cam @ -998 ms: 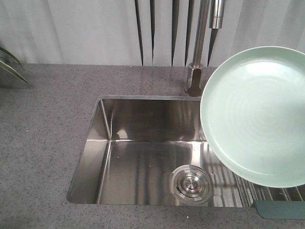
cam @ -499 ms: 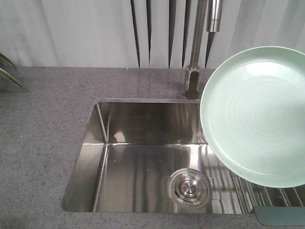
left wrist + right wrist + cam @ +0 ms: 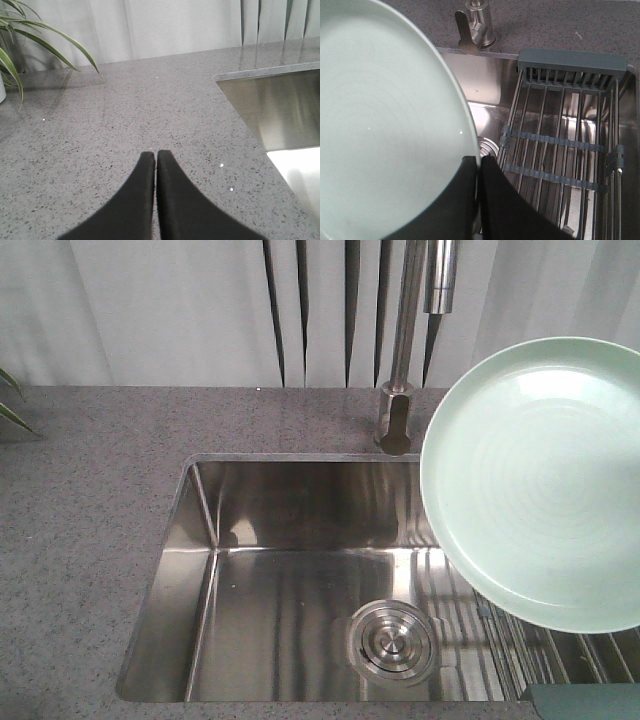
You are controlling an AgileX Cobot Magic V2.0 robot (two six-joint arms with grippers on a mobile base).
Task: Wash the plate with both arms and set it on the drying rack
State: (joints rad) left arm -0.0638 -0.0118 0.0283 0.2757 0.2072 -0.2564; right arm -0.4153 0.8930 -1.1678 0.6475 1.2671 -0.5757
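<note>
The pale mint-green plate (image 3: 535, 480) hangs tilted in the air above the right end of the sink, filling the left of the right wrist view (image 3: 385, 130). My right gripper (image 3: 479, 161) is shut on the plate's rim, one finger on each face. The drying rack (image 3: 565, 150) of steel wires with grey-green crossbars lies across the sink's right part, just right of the gripper; its wires also show under the plate (image 3: 520, 650). My left gripper (image 3: 155, 155) is shut on nothing, low over the grey counter left of the sink. Neither arm shows in the front view.
The steel sink (image 3: 300, 580) has a round drain (image 3: 392, 642) near its front. A tall faucet (image 3: 400, 370) rises behind it, close to the plate's left edge. Speckled grey counter (image 3: 125, 115) surrounds the sink. Plant leaves (image 3: 30, 40) stand at the far left.
The front view has shifted: sink, faucet and drain slid left and down in the picture, the plant nearly out of frame. The plate keeps its place in the view.
</note>
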